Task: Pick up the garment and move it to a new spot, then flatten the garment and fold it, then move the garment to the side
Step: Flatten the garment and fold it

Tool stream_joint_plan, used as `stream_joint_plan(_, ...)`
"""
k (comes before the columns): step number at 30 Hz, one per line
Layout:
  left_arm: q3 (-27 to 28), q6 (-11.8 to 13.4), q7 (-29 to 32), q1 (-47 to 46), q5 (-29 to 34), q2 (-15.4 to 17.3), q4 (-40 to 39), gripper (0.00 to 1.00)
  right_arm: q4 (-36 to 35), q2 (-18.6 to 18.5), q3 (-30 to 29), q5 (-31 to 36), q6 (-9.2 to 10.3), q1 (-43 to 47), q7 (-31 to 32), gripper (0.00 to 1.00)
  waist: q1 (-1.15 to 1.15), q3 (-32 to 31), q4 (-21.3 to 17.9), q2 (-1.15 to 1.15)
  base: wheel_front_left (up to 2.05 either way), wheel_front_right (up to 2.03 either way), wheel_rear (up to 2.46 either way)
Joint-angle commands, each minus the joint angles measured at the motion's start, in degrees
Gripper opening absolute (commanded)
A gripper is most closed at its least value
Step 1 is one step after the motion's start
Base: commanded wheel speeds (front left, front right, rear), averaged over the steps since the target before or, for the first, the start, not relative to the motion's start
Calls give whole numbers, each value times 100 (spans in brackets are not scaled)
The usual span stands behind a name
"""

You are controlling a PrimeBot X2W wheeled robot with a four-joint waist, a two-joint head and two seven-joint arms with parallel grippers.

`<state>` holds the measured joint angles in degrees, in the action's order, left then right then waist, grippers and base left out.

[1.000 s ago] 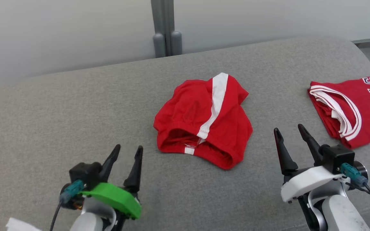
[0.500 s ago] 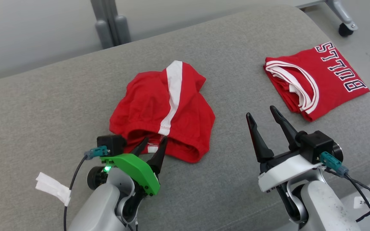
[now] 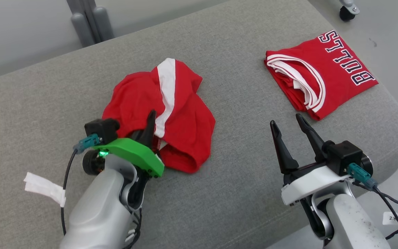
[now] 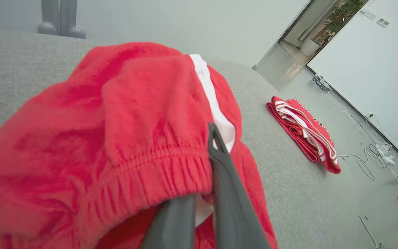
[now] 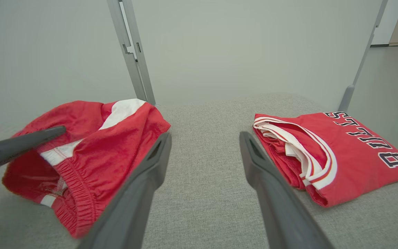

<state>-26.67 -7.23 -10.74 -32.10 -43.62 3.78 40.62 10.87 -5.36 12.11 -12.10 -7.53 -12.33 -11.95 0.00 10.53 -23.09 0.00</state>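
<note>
Left hand [image 3: 149, 118] clamps the red shorts [image 3: 187, 126] at the waistband; right hand [image 3: 286, 118] spread, empty.

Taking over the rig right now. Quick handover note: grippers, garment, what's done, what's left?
Left gripper: shut on the red shorts at the elastic waistband.
Right gripper: open, empty, above the grey cushion.
Shorts: crumpled mid-cushion; the folded jersey lies to their right.
Done: grasp only.
Left: lift, relocate, flatten, fold, move aside.
</note>
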Motion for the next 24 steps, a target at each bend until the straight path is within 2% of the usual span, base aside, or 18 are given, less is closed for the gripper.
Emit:
stream_joint_plan(1,-54,-23,-68,-236,-53,-15,-127,0,8,-9,-2,27,9,28,8,100,0,-72,90,0,0,0,0)
stream_joint_plan(4,-392,-28,-35,-569,-310,-32,-645,0,-1,-20,-5,45,9,50,46,100,0,-148,183,0,0,0,0)
stream_joint_plan(10,-853,-30,256,-1455,-1261,271,-1529,0,-12,-23,104,27,9,21,112,100,0,-282,177,0,0,0,0)
stream_joint_plan(14,-946,-31,266,-2013,-1639,655,-1659,0,23,-51,212,-44,9,-29,94,100,0,-323,31,0,0,0,0)
stream_joint_plan(18,-1085,-32,199,-2483,-1963,797,-1765,0,34,-52,180,-56,9,4,74,100,0,-294,-80,0,0,0,0)
stream_joint_plan(24,-1385,-32,30,-2934,-2487,668,-2232,0,-14,-44,23,-17,9,54,34,100,0,-161,-20,0,0,0,0)
